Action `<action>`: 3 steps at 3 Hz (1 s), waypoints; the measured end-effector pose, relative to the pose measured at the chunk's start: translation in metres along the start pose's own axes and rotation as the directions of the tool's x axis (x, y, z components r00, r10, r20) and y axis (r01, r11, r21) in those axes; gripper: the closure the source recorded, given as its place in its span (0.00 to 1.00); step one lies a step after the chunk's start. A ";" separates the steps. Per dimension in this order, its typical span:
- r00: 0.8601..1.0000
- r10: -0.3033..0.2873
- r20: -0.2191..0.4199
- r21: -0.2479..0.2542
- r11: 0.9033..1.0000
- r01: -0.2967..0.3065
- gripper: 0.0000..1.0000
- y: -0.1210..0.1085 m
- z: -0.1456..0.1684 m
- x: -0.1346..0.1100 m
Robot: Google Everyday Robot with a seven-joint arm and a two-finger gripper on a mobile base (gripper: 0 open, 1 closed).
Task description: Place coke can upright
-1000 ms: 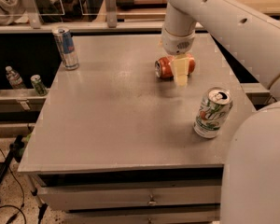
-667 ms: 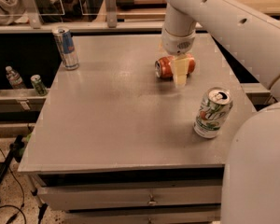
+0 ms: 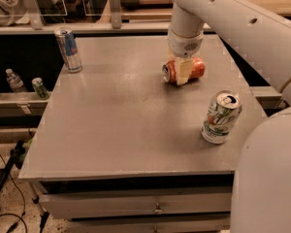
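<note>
The coke can (image 3: 197, 68), orange-red with a silver top facing left, lies on its side on the grey table (image 3: 121, 125), right of centre towards the back. My gripper (image 3: 183, 73) hangs from the white arm straight down onto the can; its cream-coloured tip crosses the front of the can's middle. The far side of the can is hidden behind the gripper.
A white-and-green can (image 3: 220, 117) stands upright near the table's right front. A slim blue-and-silver can (image 3: 68, 50) stands at the back left corner. My own white arm fills the right edge. Small bottles (image 3: 13, 80) sit on a lower shelf at left.
My gripper has partly closed over the can, so more of the can's right end shows. The can itself still lies in the same spot.
</note>
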State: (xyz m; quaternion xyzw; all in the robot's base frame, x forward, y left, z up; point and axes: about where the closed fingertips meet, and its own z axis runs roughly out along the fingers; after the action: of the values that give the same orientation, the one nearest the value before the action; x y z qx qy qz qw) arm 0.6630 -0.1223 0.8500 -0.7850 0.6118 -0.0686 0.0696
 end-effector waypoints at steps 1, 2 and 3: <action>0.999 0.009 0.036 0.004 1.000 -0.009 0.88 0.001 -0.011 -0.002; 0.993 0.037 0.108 0.013 0.999 -0.039 1.00 -0.001 -0.033 -0.002; 0.970 0.082 0.229 0.012 0.996 -0.087 1.00 -0.005 -0.057 -0.004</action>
State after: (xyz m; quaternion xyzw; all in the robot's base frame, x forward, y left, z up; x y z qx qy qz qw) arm 0.6557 -0.1182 0.9070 -0.7601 0.6317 0.0185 0.1510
